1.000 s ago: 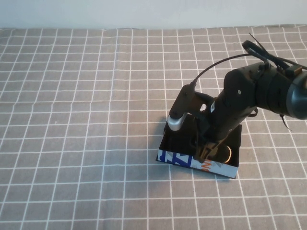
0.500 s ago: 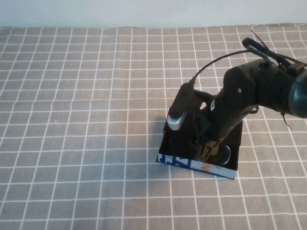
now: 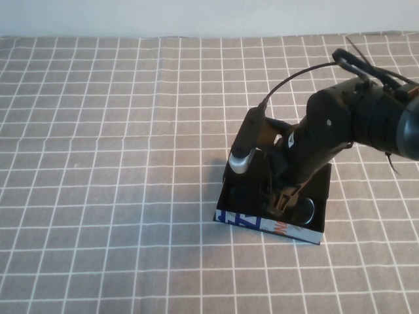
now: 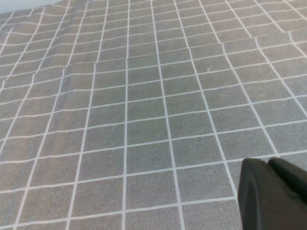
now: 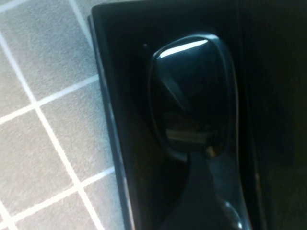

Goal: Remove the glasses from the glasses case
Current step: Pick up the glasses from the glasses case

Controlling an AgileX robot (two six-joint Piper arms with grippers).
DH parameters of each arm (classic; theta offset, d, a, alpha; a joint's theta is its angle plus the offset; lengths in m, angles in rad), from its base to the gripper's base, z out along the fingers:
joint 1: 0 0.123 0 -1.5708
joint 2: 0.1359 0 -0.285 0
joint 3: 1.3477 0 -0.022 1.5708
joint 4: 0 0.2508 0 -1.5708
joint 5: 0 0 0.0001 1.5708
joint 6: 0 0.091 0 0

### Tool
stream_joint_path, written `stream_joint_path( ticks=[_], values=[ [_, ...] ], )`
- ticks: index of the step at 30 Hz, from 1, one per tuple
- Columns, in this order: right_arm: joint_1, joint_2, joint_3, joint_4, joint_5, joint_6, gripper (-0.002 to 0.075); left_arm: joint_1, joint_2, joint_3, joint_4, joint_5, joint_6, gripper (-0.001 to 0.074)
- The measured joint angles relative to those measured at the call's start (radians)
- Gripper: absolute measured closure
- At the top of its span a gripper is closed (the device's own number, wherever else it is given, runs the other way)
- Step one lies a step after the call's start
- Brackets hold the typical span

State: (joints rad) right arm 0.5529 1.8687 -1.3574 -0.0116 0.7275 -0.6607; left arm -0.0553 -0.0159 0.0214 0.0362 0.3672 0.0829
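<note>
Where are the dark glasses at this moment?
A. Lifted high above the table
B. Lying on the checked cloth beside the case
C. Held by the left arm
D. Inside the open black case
D. The glasses lie inside the glasses case, with the right gripper reaching down into it; the left gripper is over bare cloth, away from the case.

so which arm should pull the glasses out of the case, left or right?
Right. The right gripper is already down inside the open glasses case, directly over the glasses. The left gripper is out of the high view, its wrist camera showing only bare tablecloth.
</note>
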Motion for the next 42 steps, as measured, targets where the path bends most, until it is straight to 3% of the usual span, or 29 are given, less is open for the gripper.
stream_joint_path(
  ticks=[42],
  values=[
    [0.022,0.029,0.0,0.033,0.045,0.0,0.0311,0.0,0.0,0.0,0.0,0.0,0.0,0.074]
  ],
)
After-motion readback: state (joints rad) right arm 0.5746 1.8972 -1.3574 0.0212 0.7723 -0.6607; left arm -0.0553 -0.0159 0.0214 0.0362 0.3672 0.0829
